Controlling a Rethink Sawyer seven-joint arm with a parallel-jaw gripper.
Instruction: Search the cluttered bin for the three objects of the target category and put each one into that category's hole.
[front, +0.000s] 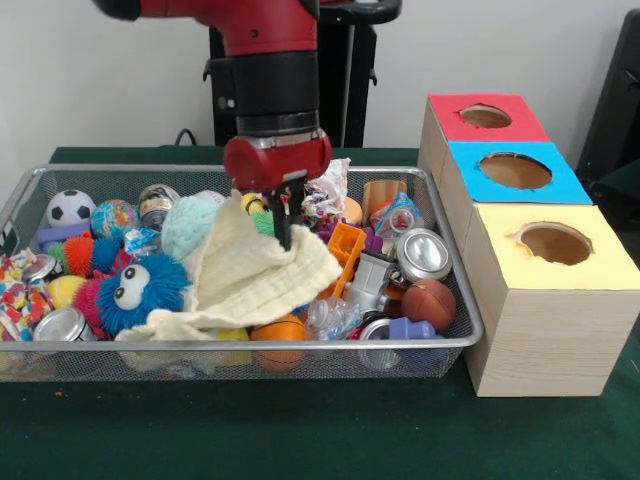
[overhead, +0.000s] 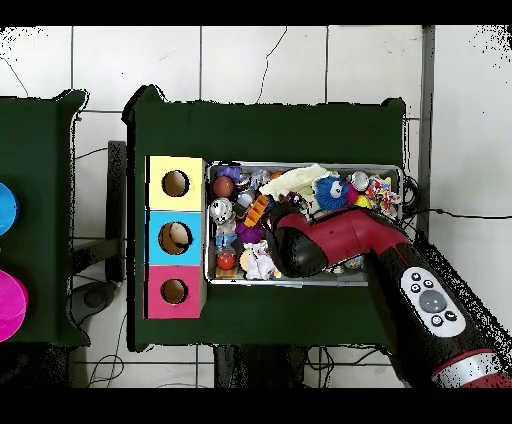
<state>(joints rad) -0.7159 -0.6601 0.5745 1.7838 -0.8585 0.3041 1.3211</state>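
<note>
A pale yellow cloth (front: 262, 275) lies draped over the middle of the wire bin (front: 455, 290), covering whatever sits beneath it, and the gripper (front: 283, 232) hangs right over its upper fold with its dark fingers (front: 284, 225) drawn close together at the cloth; whether they pinch the fabric cannot be told. In the overhead view the red arm (overhead: 345, 235) hides much of the bin's middle.

Left of the cloth sit a blue fuzzy toy with big eyes (front: 135, 288), a small soccer ball (front: 69, 207), a globe-patterned ball (front: 113, 216), a pale teal ball (front: 187, 225) and a crushed can (front: 60, 324) at the near left corner. Right of it lie an orange plastic block (front: 346, 243), a silver can (front: 424, 253) on its side, a brown round ball (front: 429, 303), a crumpled clear plastic bottle (front: 335, 317) and a small basketball (front: 279, 331) against the near wall.

Just right of the bin stands a wooden box in three sections, each with a round hole: the yellow top (front: 555, 255) nearest, the blue top (front: 515, 172) in the middle, the red top (front: 485, 117) farthest. The target category cannot be told. No writing is readable.
</note>
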